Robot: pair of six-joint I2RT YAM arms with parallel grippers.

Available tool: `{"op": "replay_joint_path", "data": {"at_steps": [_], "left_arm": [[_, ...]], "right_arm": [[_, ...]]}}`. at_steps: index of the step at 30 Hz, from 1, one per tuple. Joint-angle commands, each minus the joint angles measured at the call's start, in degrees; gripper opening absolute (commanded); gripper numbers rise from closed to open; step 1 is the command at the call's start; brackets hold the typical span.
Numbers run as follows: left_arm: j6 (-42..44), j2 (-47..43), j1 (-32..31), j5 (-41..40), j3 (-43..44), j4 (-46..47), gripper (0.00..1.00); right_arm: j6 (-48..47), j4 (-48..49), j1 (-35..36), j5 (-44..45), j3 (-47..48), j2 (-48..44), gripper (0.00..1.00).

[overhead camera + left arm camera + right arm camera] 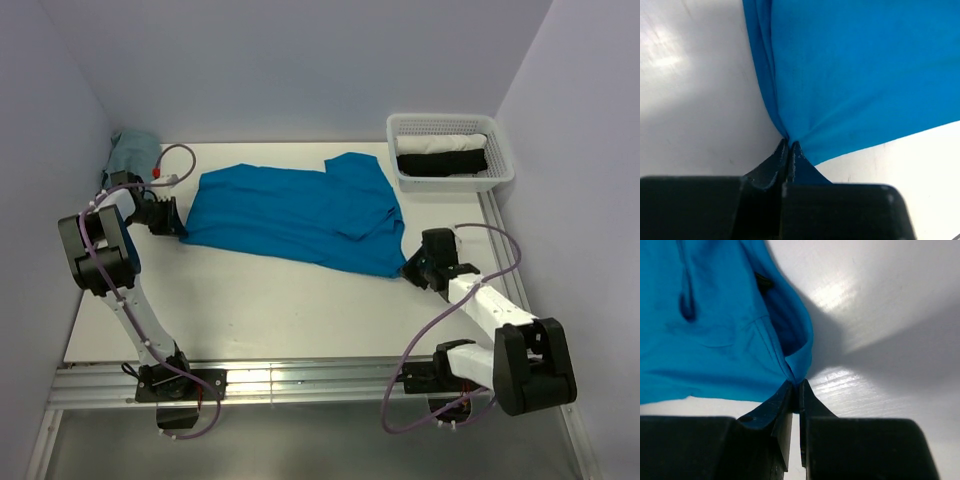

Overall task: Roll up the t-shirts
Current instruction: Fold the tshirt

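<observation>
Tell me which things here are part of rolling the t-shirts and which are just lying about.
In the job: bright blue cotton t-shirt; left gripper and right gripper, each shut on a corner.
Lying about: white mesh basket holding a white cloth roll and a black cloth roll; crumpled grey-teal cloth, far left corner.

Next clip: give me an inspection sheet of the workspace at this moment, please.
Surface: white table, reflecting light.
Job's things: blue t-shirt spread mid-table, partly folded at its right end.
Clutter: basket far right holding a white roll and a black roll; crumpled cloth far left.
Tools: left tool shut on the t-shirt's left edge; right tool shut on its near right corner.
Cables: purple cables loop along both arms.
Surroundings: plain walls; metal rail at near edge.
</observation>
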Motion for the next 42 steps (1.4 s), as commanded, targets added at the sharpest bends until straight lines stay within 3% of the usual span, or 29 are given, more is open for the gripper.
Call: {"op": "replay_joint_path", "data": {"at_steps": [1,7,18,24,25,26,28,30,34,37,42], "left_arm": [[3.4,-5.3,-0.2,-4.8,-3.4,-2.4,0.0],[7.8,-10.7,0.5,-10.2,-9.5,-7.5,0.0],[15.4,-21.4,3.3,-14.5,-20.2,-14.6,0.0],[17.1,-21.9,3.9,-15.3,-23.1,-15.9,0.01],[17.2,-21.7,3.8,-15.0,-23.0,-16.2,0.06],[17.7,-21.6,4.1,-14.5,-22.2,-16.9,0.22],[17.9,-21.9,4.7,-12.4,-20.6,-17.5,0.38],[17.6,-22.6,5.4,-9.2,-16.5,-19.2,0.52],[16.0,-23.5,6.1,-4.5,-7.9,-20.5,0.59],[12.2,-22.3,6.2,-1.4,-2.3,-16.9,0.63],[6.3,-8.0,5.6,5.9,13.1,-17.0,0.63]], "right_arm": [[-5.4,-10.2,0.3,7.8,6.9,-3.5,0.08],[-11.0,-25.9,0.4,9.6,12.2,-5.3,0.06],[-6.6,-33.9,6.6,10.4,12.5,-8.3,0.04],[-2.9,-37.0,10.7,11.3,11.7,-9.3,0.09],[-2.6,-36.8,10.8,11.4,11.5,-9.6,0.16],[-2.1,-36.5,10.8,11.6,10.9,-10.0,0.22],[-1.8,-35.6,10.7,12.0,10.8,-10.5,0.37],[-1.8,-35.1,10.7,12.7,12.2,-10.2,0.42],[-3.4,-34.4,10.1,14.1,16.2,-8.5,0.53],[-5.8,-31.7,6.5,11.2,17.9,-7.7,0.54],[-10.8,-23.5,0.2,3.7,21.2,-3.4,0.53]]}}
